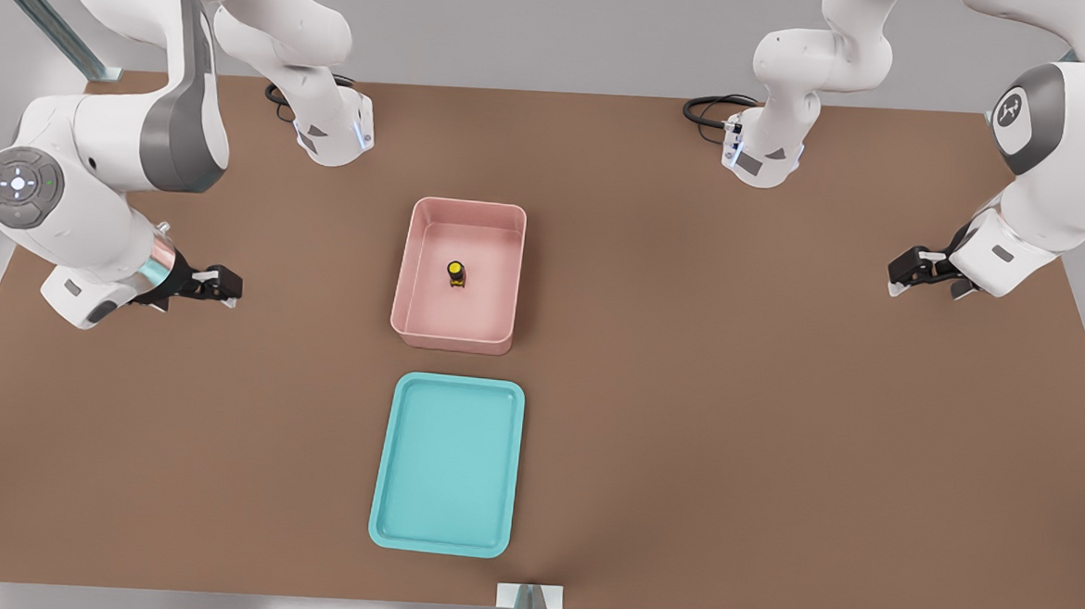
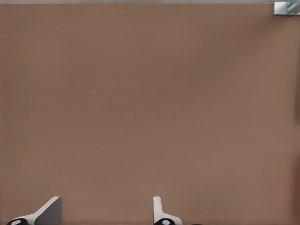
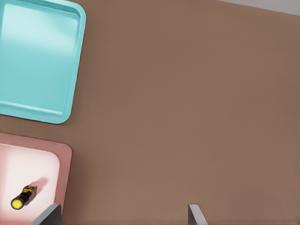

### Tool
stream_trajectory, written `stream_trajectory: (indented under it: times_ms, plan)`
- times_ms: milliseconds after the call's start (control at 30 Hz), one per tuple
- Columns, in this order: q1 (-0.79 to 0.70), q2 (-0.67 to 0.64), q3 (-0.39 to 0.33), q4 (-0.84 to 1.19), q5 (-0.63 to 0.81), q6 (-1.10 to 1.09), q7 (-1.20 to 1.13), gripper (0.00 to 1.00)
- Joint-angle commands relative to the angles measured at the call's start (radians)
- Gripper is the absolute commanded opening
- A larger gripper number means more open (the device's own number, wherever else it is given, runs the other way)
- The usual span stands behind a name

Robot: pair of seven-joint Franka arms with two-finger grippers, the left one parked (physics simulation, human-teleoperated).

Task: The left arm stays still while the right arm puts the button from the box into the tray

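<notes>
A brown table (image 1: 779, 400) seen from above. At the front view's left, the right arm (image 1: 94, 188) holds its black gripper (image 1: 219, 284) above bare table, fingers (image 3: 194, 215) apart and holding nothing. Near the centre, a pink box (image 1: 412, 270) contains one small yellow-capped button (image 1: 456, 273). Just in front of it lies a teal tray (image 1: 385, 482) with nothing inside.

Right arm (image 1: 94, 179) bent low at the front view's left, gripper (image 1: 219, 284) open, holding nothing
</notes>
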Motion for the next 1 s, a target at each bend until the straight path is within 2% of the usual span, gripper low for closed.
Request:
stream_trajectory:
  times_ms: [0,67,133,167,233,267,333,433,500,667,967]
  plan:
    - [0.001,-0.001,0.0,0.001,0.0,-0.004,-0.002,1.0]
    - [0.042,-0.001,0.026,0.001,0.002,-0.012,-0.005,1.0]
    - [0.355,0.066,0.054,-0.002,-0.015,-0.067,0.005,1.0]
    - [0.474,0.135,0.056,-0.002,-0.004,-0.059,0.224,1.0]
    - [0.605,0.211,0.06,-0.012,0.045,0.034,0.347,1.0]
    - [0.636,0.179,0.048,-0.143,0.083,0.186,0.363,1.0]
    - [0.639,0.094,0.011,-0.449,0.083,0.504,0.405,1.0]
    - [0.654,0.091,-0.07,-0.544,0.083,0.616,0.419,0.99]
    - [0.666,0.083,-0.079,-0.619,0.083,0.715,0.538,0.99]
    - [0.671,0.045,-0.152,-0.736,0.077,0.772,0.552,1.0]
    - [0.708,0.056,-0.153,-0.875,0.174,0.858,0.653,0.99]
